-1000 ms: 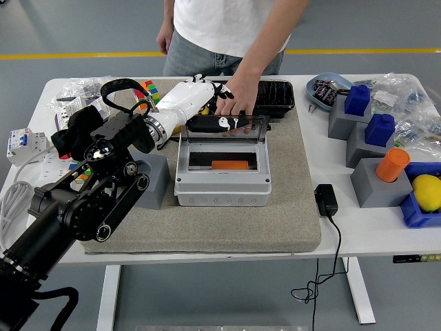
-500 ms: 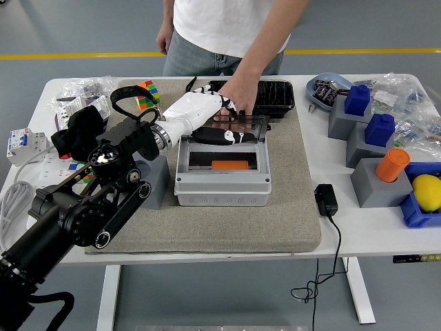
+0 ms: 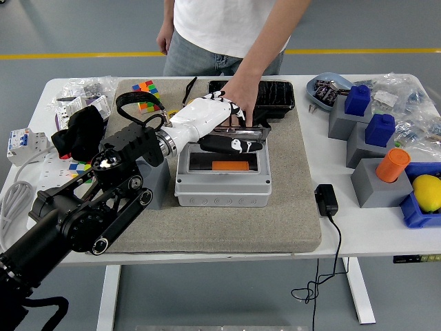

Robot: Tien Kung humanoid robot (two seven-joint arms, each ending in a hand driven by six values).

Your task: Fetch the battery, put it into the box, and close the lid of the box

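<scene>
Battery: you have one orange battery [image 3: 229, 165], lying flat inside the box, its long axis running left to right across the table.
Box: one grey box [image 3: 222, 181] sits on the grey mat [image 3: 227, 221], near the middle of the table [image 3: 365, 227]; the battery lies near its middle.
Lid: one clear lid [image 3: 234, 132], hinged at the box's far edge, tilted over the opening and only partly down, so you can see the battery beneath it.
Left hand: your left hand [image 3: 224, 134], white with dark fingers [image 3: 231, 145], lies on the lid from the left with fingers stretched along its near edge; it presses rather than grips, holding nothing.
Right hand: not in the picture.
Person: one person stands at the far side; one hand [image 3: 238, 103] reaches down to the lid's far edge, just beyond your hand. Whether it touches the lid, you cannot tell.
Black tray: one [image 3: 272, 93], just beyond the box.
Grey blocks at right: three, two topped with blue pieces [image 3: 357, 98] and one with an orange cylinder [image 3: 393, 164].
Yellow object: one [image 3: 427, 192], in a blue bin at the right edge.
Black adapter: one [image 3: 326, 200], right of the mat.
</scene>
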